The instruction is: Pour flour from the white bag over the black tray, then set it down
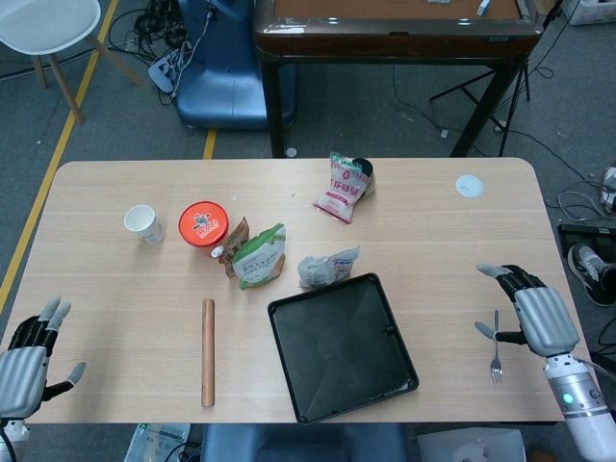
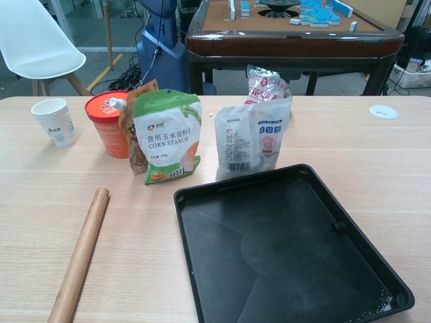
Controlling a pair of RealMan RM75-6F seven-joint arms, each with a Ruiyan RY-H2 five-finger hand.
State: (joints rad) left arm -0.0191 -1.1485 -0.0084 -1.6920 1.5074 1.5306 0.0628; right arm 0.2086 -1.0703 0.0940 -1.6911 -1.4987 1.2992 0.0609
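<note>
Fingers well apart from white bag.

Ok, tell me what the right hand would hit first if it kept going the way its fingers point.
The right hand points left and slightly away across bare table. The way looks free; the black tray probably passes nearer, though height is unclear.

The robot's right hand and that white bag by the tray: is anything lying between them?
In the head view, bare tabletop separates the right hand from the white bag; only the black tray's corner edges near.
</note>
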